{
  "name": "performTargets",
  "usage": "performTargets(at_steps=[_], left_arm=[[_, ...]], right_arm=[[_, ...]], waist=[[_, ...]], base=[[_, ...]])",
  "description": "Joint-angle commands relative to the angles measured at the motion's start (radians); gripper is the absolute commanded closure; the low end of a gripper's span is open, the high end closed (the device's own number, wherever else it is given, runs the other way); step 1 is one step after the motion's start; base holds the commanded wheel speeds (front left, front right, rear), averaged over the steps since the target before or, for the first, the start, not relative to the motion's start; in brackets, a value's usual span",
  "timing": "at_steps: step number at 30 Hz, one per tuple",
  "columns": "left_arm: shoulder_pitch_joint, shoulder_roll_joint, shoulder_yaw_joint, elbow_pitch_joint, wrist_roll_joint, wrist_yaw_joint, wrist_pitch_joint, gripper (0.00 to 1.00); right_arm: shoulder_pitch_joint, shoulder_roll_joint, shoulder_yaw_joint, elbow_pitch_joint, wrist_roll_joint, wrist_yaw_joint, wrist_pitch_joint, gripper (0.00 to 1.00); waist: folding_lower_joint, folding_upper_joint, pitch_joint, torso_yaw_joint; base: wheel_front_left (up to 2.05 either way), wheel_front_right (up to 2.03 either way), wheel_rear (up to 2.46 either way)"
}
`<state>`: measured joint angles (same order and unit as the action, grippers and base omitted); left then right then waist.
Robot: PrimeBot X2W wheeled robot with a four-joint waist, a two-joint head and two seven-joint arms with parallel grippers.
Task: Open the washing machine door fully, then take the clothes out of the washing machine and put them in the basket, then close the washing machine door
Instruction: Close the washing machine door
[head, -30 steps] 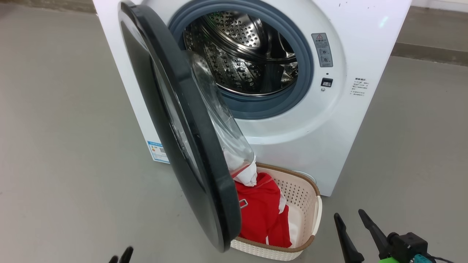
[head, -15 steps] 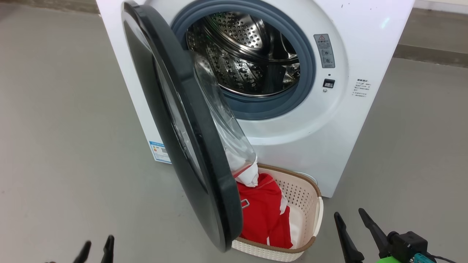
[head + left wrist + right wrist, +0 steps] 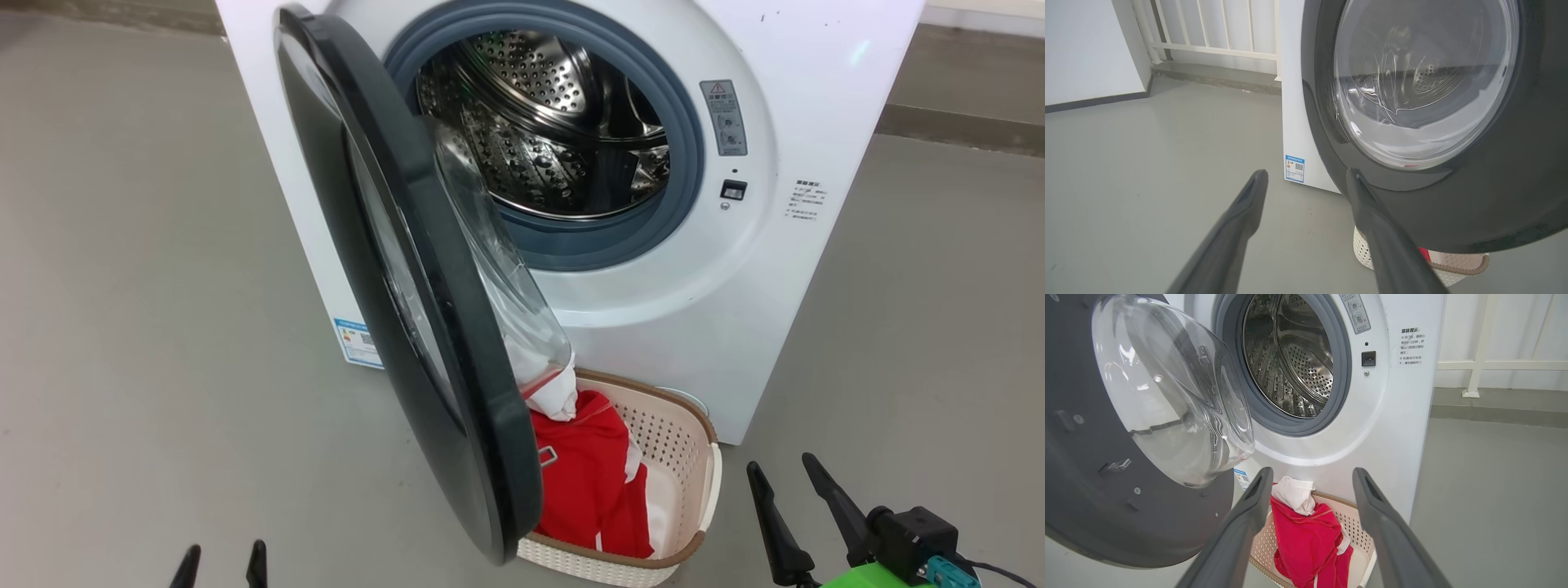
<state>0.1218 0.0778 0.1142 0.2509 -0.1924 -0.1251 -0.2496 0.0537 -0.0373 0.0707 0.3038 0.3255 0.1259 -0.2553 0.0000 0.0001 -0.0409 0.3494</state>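
**A:** What do we have nearest us?

**B:** Our left gripper [image 3: 224, 565]. It sits low and to the left of the washing machine door [image 3: 457, 327], on the door's glossy outer side and apart from it. Its two fingers are spread wide and we hold nothing in them.

**A:** And our other one?

**B:** Our right gripper [image 3: 780, 467] hangs to the right of the door, on its inner side. It is also spread wide with nothing in it, over the grey floor [image 3: 898, 392].

**A:** How does the door stand?

**B:** It is swung out, nearly edge-on to our head view. Its clear bowl window bulges toward the opening.

**A:** Where do we find the clothes?

**B:** The clothes [image 3: 588, 482] lie in the basket [image 3: 690, 441], just behind the door's lower edge. They are red fabric with a white cloth piece [image 3: 555, 396] on top. The door's rim hides the basket's left part from our head view.

**A:** And beyond the door?

**B:** The washing machine [image 3: 694, 327], with the basket at the foot of its front. Past the door's upper half we look through the grey ring [image 3: 588, 245] into the drum [image 3: 555, 122], which shows us perforated steel.
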Motion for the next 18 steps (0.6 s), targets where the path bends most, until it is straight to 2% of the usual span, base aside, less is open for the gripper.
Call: performTargets(at_steps=[1,18], left_arm=[[-0.014,0.004,0.039,-0.028,0.013,-0.006,-0.012,0.0],[-0.017,-0.019,0.039,-0.057,0.033,-0.006,-0.012,0.0]], right_arm=[[-0.041,-0.013,0.015,-0.027,0.01,0.005,-0.006,0.0],[-0.038,-0.013,0.009,-0.024,0.01,0.005,-0.006,0.0]], waist=[[0.0,-0.0001,0.0,0.002],[0.0,-0.0001,0.004,0.0]], base=[[0.0,0.0,0.0],[0.0,0.0,0.0]])
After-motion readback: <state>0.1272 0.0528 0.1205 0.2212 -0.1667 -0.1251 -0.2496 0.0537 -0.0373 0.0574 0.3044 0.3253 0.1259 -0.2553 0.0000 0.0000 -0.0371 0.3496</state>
